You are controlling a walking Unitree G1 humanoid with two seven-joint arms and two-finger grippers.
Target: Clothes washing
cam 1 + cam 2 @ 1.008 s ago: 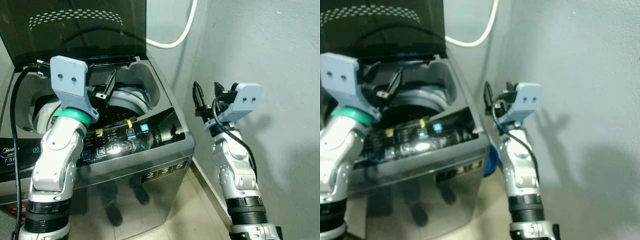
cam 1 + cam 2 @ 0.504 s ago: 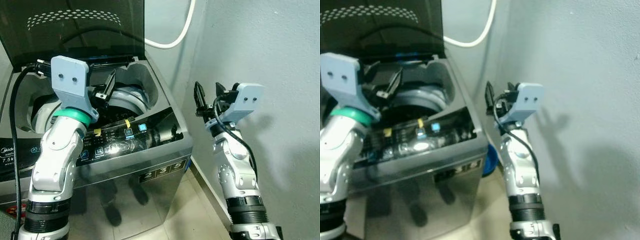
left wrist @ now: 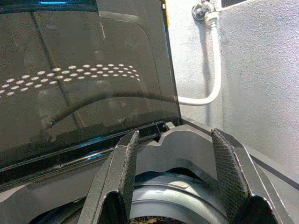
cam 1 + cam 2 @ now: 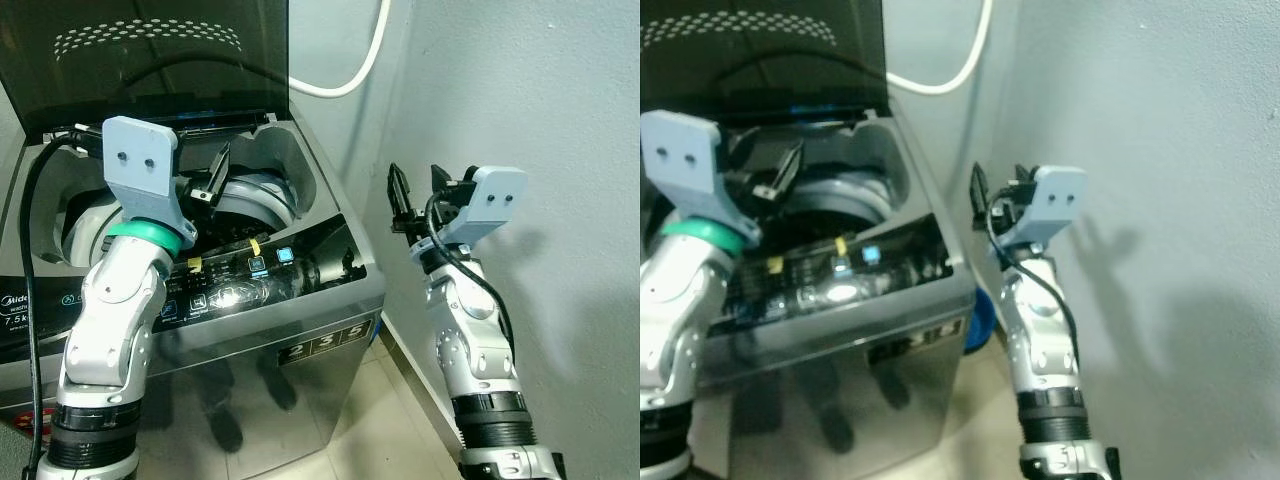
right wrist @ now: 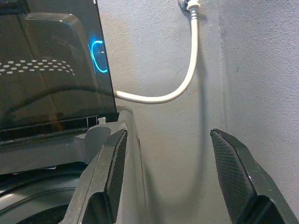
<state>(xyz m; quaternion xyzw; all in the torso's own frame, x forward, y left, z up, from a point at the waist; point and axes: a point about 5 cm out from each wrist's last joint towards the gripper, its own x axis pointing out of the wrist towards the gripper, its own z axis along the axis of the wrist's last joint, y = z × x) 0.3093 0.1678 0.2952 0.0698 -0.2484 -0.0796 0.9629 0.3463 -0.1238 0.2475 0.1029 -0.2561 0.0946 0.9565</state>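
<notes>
A grey top-loading washing machine (image 4: 300,330) stands before me with its dark glass lid (image 4: 150,60) raised upright. Its drum opening (image 4: 255,195) is ringed in pale grey, and the inside is dark. My left gripper (image 4: 215,175) hovers open over the drum mouth with nothing between its fingers (image 3: 126,172). My right gripper (image 4: 418,195) is held up open and empty in the gap between the machine's right side and the wall. The control panel (image 4: 260,275) along the front edge is lit.
A white hose (image 4: 355,70) curves along the wall behind the machine. A grey wall (image 4: 540,100) stands close on the right. Something blue (image 4: 983,318) lies on the tiled floor (image 4: 350,430) beside the machine.
The picture has shifted slightly sideways since a second ago, from camera motion. Both grippers hold the same open poses.
</notes>
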